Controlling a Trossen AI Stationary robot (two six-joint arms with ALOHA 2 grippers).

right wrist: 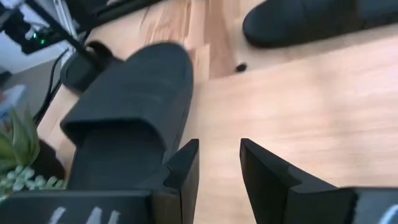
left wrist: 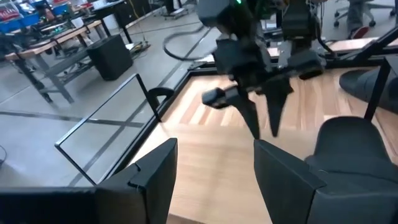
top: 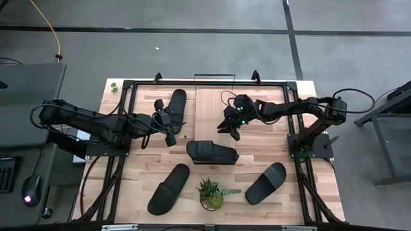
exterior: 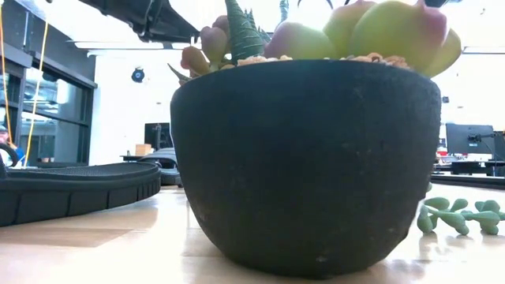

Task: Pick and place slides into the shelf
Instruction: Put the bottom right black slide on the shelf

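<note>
Both grippers are seen open and empty at frame centre: left gripper [top: 168, 136], right gripper [top: 232, 133]. The middle slide [top: 212, 153] could be nudged aside, or the arms could clash.

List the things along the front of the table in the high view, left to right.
Front-left slide → potted succulent → front-right slide.

A robotics lab or workshop: the wooden bench [top: 154, 160] stands on a bare grey concrete floor [top: 192, 51], with a keyboard and mouse [top: 29, 190] beside the bench, work tables [left wrist: 50, 56] beyond it, and monitors [exterior: 469, 142] behind it.
</note>
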